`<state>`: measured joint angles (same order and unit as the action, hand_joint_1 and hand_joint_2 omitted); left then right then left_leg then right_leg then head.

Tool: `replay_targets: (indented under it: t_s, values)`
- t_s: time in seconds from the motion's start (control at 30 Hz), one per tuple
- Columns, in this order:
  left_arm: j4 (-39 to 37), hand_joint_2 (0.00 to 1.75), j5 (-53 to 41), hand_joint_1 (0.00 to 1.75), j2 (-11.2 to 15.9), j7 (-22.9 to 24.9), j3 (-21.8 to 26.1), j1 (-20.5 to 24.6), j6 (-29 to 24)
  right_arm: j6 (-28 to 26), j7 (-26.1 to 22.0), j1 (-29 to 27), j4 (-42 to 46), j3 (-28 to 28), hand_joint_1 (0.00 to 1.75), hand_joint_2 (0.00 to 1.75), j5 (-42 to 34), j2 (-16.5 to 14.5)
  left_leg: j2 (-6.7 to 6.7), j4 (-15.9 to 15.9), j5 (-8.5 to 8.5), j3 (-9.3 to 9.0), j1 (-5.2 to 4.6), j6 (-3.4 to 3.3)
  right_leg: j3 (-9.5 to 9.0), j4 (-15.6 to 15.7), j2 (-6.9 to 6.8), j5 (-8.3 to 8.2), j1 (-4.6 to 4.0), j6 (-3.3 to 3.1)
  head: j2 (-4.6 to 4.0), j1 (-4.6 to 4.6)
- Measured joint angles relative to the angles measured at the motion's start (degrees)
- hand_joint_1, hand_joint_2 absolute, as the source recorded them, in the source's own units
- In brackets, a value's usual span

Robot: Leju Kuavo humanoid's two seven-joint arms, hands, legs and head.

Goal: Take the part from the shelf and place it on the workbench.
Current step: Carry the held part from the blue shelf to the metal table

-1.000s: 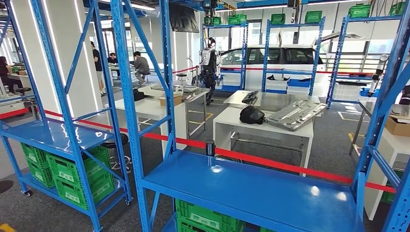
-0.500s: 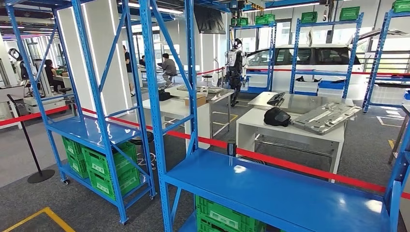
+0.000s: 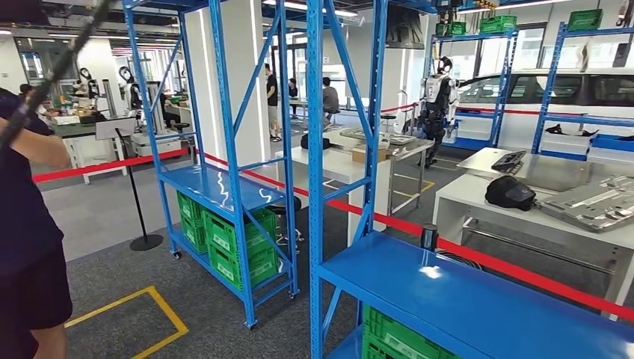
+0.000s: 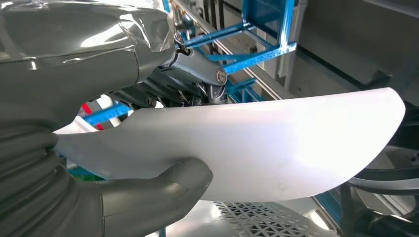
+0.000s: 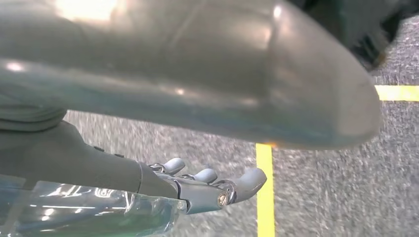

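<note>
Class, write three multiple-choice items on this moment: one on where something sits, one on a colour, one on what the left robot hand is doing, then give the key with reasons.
1. Where are the green crates?
A. low in the blue shelf rack
B. on the white workbench
C. on its top level

2. What colour is the floor line by the right robot hand?
A. red
B. yellow
C. white

3. The left robot hand is:
A. open
B. holding a white part
C. pressing a crate

Key: A, crates sit under the rack's shelf; B, the stripe is yellow; B, thumb and fingers clamp the part.
</note>
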<state>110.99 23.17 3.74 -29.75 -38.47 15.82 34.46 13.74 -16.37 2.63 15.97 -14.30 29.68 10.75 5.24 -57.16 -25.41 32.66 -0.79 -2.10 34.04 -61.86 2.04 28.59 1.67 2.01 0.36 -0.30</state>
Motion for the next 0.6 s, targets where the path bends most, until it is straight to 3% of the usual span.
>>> replay_targets:
  t_s: [0.07, 0.13, 0.17, 0.23, 0.3, 0.37, 0.4, 0.43, 0.5, 0.57, 0.6]
  values:
    - [-0.01, 1.75, -0.01, 1.31, -0.09, 0.15, -0.24, 0.17, 0.47, -0.03, 0.11, 0.26, -0.05, -0.05, 0.0, 0.0, 0.1, 0.01, 1.11, -0.8, -0.2, 0.75, -0.08, 0.5, -1.34, 2.88, 1.46, -0.92, 0.04, -0.59, 0.01, 0.03]
    - [-0.01, 1.75, 0.07, 1.31, -0.12, 0.3, -0.6, 0.3, 0.93, -0.05, 0.2, 0.54, -0.07, -0.15, 0.0, 0.0, 0.24, -0.04, 1.97, -1.07, -0.14, 1.3, 0.0, 0.82, -1.3, 2.77, 0.79, -1.04, -0.01, -1.37, 0.02, -0.11]
    - [0.0, 1.75, 0.15, 1.31, -0.1, 0.31, -0.75, 0.37, 1.15, -0.05, 0.21, 0.65, -0.07, -0.22, 0.0, 0.0, 0.31, -0.06, 1.47, -1.39, -0.34, 1.57, 0.0, 1.06, -1.34, 2.83, 0.27, -1.07, 0.04, -1.65, 0.02, -0.17]
    - [0.01, 1.75, 0.28, 1.31, -0.07, 0.31, -1.04, 0.7, 1.48, -0.06, 0.2, 0.79, -0.06, -0.36, 0.0, 0.0, 0.33, -0.07, -1.41, -4.47, -2.13, 3.16, 0.09, 1.7, -1.51, 2.93, -0.92, -1.1, 0.14, -2.26, 0.02, -0.39]
    - [-0.01, 1.75, 0.54, 1.31, -0.04, 0.33, -1.46, 0.98, 1.71, -0.06, 0.15, 0.71, -0.06, -0.42, 0.0, 0.0, 0.33, 0.03, -4.36, -11.72, -5.46, 6.83, 0.4, 2.27, -1.54, 2.92, -2.27, -0.98, -0.22, -2.69, 0.02, -0.6]
    - [-0.02, 1.75, 0.86, 1.31, 0.02, 0.39, -1.89, 1.02, 1.92, -0.06, 0.04, 0.59, -0.06, -0.44, 0.0, 0.0, 0.33, 0.13, -5.06, -17.51, -7.09, 10.04, 0.74, 2.43, -1.5, 2.91, -3.82, -0.86, -0.54, -2.86, 0.02, -0.63]
    - [-0.02, 1.75, 0.96, 1.31, 0.04, 0.44, -2.06, 1.03, 1.98, -0.05, -0.03, 0.6, -0.06, -0.44, 0.0, 0.0, 0.33, 0.16, -5.16, -17.45, -6.42, 10.18, 0.79, 2.31, -1.52, 2.92, -4.57, -0.8, -0.71, -2.94, 0.02, -0.66]
    - [-0.02, 1.75, 1.01, 1.31, 0.05, 0.52, -2.2, 1.06, 2.01, -0.05, -0.09, 0.64, -0.06, -0.45, 0.0, 0.0, 0.33, 0.17, -5.44, -14.99, -4.83, 9.03, 0.7, 1.96, -1.58, 2.94, -5.27, -0.75, -0.91, -3.01, 0.02, -0.68]
    - [0.01, 1.75, 1.0, 1.31, 0.04, 0.65, -2.41, 1.26, 1.98, -0.06, -0.24, 0.72, -0.06, -0.46, 0.0, 0.0, 0.32, 0.02, -7.74, -6.85, -1.54, 4.74, -0.11, 0.54, -1.78, 3.02, -6.53, -0.62, -1.28, -3.07, 0.02, -0.68]
    - [0.03, 1.75, 0.83, 1.31, 0.02, 0.71, -2.62, 1.63, 1.76, -0.09, -0.36, 0.66, -0.06, -0.47, 0.0, 0.0, 0.26, -0.12, -9.91, -1.9, -0.41, 2.12, -1.03, -0.61, -2.01, 3.22, -7.77, -0.5, -1.35, -2.86, 0.02, -0.66]
    - [0.04, 1.75, 0.73, 1.31, 0.04, 0.72, -2.73, 1.77, 1.63, -0.1, -0.4, 0.61, -0.06, -0.48, 0.0, 0.0, 0.24, -0.19, -10.04, -1.4, -0.52, 1.94, -1.26, -0.79, -2.15, 3.38, -8.45, -0.45, -1.32, -2.67, 0.02, -0.66]
